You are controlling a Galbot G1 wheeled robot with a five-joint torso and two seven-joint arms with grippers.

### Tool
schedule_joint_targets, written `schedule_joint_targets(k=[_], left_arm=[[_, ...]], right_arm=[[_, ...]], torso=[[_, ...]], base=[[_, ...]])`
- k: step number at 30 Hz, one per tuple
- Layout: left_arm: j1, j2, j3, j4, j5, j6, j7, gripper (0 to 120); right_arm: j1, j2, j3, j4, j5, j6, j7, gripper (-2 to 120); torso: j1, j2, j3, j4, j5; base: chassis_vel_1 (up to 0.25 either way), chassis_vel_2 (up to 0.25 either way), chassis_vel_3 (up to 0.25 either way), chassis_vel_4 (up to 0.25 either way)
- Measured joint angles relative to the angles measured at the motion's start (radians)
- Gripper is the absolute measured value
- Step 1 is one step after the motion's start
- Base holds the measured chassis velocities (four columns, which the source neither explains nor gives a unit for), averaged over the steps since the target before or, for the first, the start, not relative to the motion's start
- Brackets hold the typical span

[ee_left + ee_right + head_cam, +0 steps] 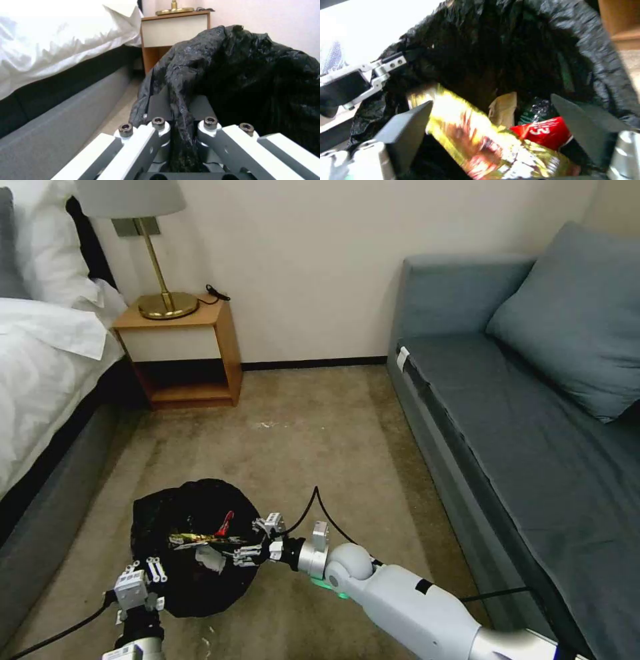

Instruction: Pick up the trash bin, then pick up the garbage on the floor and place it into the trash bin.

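Over the trash bin (pixel 193 553), right claw (pixel 500 140) gapes around gold wrapper (pixel 476 140).

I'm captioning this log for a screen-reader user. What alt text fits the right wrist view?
The open right gripper hangs over the trash bin lined with black plastic, a gold-brown snack wrapper between its fingers. Inside lie a red-and-white wrapper and crumpled brown paper; the left gripper pinches the left rim.
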Motion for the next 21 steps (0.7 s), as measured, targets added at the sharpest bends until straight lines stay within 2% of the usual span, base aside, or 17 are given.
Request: schedule_joint_targets(k=[1, 4, 14, 16, 19, 20, 21], left_arm=[[-0.001, 0.0, -0.002, 0.003, -0.001, -0.001, -0.001, 5], [-0.001, 0.0, -0.004, 0.006, -0.008, -0.002, -0.004, 5], [-0.008, 0.0, -0.01, 0.015, -0.058, -0.003, -0.021, 5], [-0.012, 0.0, -0.013, 0.015, -0.102, 0.002, -0.028, 5], [-0.03, 0.0, -0.024, 0.015, -0.22, 0.019, -0.041, 5], [-0.03, 0.0, -0.024, 0.015, -0.22, 0.019, -0.041, 5], [-0.036, 0.0, -0.028, 0.012, -0.269, 0.027, -0.048, 5]], right_arm=[[-0.005, -0.003, 0.01, 0.005, -0.003, 0.002, 0.0, 99], [-0.019, -0.007, 0.042, 0.019, -0.006, 0.007, 0.0, 100], [-0.05, -0.013, 0.164, 0.075, 0.047, 0.007, 0.006, 100], [-0.06, -0.021, 0.212, 0.089, 0.077, 0.003, 0.008, 100], [-0.078, -0.048, 0.282, 0.104, 0.114, -0.001, 0.01, 100], [-0.078, -0.048, 0.282, 0.104, 0.114, -0.001, 0.01, 100], [-0.085, -0.058, 0.294, 0.109, 0.125, -0.001, 0.012, 100]], torso=[[0.0, 0.0, 0.0, 0.0, 0.0], [0.0, 0.0, 0.0, 0.0, 0.0], [0.0, 0.0, 0.0, 0.0002, 0.0], [0.0, 0.0, 0.0, 0.0002, 0.0], [0.0, 0.0, 0.0, 0.0001, -0.0002], [0.0, 0.0, 0.0, 0.0001, -0.0002], [0.0, 0.0, 0.0, 0.0, -0.0001]], base=[[0.0, 0.0, 0.0, 0.0], [0.0, 0.0, 0.0, 0.0], [0.0, 0.0, 0.0, 0.0], [0.0, 0.0, 0.0, 0.0], [0.0, 0.0, 0.0, 0.0], [0.0, 0.0, 0.0, 0.0], [0.0, 0.0, 0.0, 0.0]])
